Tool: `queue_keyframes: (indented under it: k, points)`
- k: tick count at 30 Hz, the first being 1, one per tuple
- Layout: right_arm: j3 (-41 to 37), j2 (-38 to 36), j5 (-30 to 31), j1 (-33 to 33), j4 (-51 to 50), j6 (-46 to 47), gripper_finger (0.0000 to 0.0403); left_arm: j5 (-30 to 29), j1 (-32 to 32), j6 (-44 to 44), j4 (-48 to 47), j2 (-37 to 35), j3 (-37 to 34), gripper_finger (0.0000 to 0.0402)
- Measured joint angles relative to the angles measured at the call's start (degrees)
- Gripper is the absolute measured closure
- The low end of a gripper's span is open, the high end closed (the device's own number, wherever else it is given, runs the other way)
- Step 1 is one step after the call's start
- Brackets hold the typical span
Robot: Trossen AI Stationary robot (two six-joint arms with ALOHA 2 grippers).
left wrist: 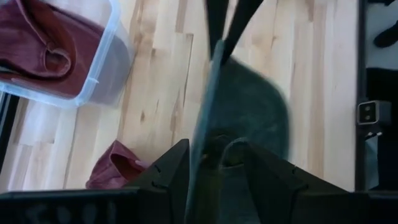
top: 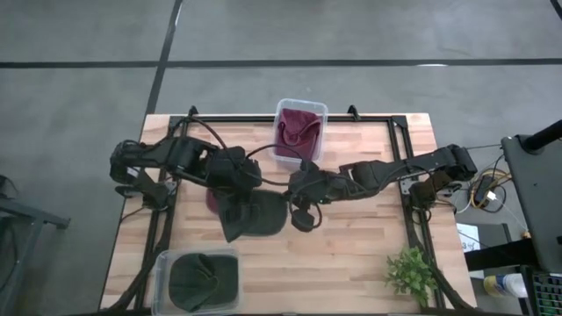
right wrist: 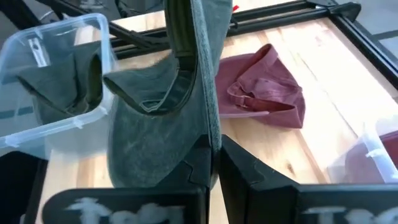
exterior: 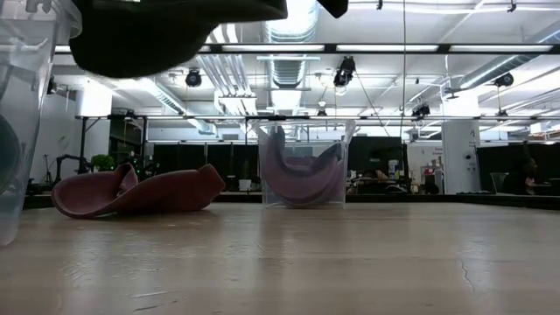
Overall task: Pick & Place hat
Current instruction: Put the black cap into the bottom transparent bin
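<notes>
table: plain wood top, and I'll place everything else off it. Both arms meet over its middle.

green hat: dark green cap, up in the air over the middle of the table, clear of the wood in the low view. Looks light and floppy, soft crown, with a stiffer brim that keeps its curve. Not fragile or slippery as far as I can judge, but it'll sag and swing, so I'd hold it by the brim edge or the band seam rather than loose crown cloth.

far bin: clear tub at the table's back edge, a maroon hat stuffed inside.

near bin: clear tub at the table's front left corner, with another green hat in it. My guess is that's where this one goes.

maroon hat: loose on the table, left of centre, mostly tucked under the held cap from above.

left gripper: partway open, fingers either side of the cap's fabric, but it hasn't got a hold yet.

right gripper: pinched tight on the thin edge of the same cap.

plant: small green thing at the table's front right corner, well out of the way.
</notes>
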Motion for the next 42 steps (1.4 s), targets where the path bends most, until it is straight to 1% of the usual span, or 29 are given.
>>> queue_keyframes:
  k: [4, 8, 12, 22, 25, 27, 30, 31, 37, 39, 42]
  points:
    - [0.2, 0.2, -0.2, -0.1, 0.0, -0.6, 0.0390, -0.1, 0.0, -0.1, -0.4, -0.3, 1.4, 0.0258]
    - [0.4, -0.3, -0.2, -0.1, 1.4, -1.7, 0.0390, -0.4, 0.0, -0.1, -0.4, -0.2, 0.5, 0.0258]
    - [0.4, -0.3, -0.3, -0.1, 0.8, -1.8, 0.0390, -2.5, 0.0, 0.7, -1.2, -0.2, 0.3, 0.0258]
    - [0.4, -0.4, -0.1, -0.1, 3.5, -2.9, 0.0390, -2.5, 0.1, 0.6, -1.5, -0.2, -0.6, 0.0261]
    - [0.4, -0.4, -0.1, -0.1, 3.6, -3.4, 0.0390, -2.0, 0.1, 0.7, -1.6, -0.2, -0.6, 0.0283]
    - [0.3, -0.4, -0.1, -0.1, 3.8, -3.9, 0.0390, -1.7, 0.3, 0.9, -1.6, -0.2, -0.6, 0.0316]
    - [0.3, -0.4, 0.3, -0.1, 4.6, -3.9, 0.0390, -1.3, 0.4, 1.1, -1.6, -0.2, -0.6, 0.0380]
    - [0.3, -0.4, 0.4, -0.1, 4.9, -4.0, 0.0390, -1.2, 0.4, 1.2, -1.6, -0.2, -0.6, 0.0388]
    - [0.3, -0.4, 0.1, 0.2, 5.6, -5.7, 0.0385, 1.5, 0.5, -0.5, -3.0, -0.4, 0.0, 0.0395]
    - [0.2, -0.3, 0.2, 0.2, 6.0, -5.3, 0.0372, 2.9, 0.8, -2.2, -3.4, -0.8, 0.3, 0.0396]
    - [0.2, -0.2, 0.0, 0.3, 5.0, -5.2, 0.0336, 8.2, 0.9, -4.6, -4.8, -2.3, 0.3, 0.0397]
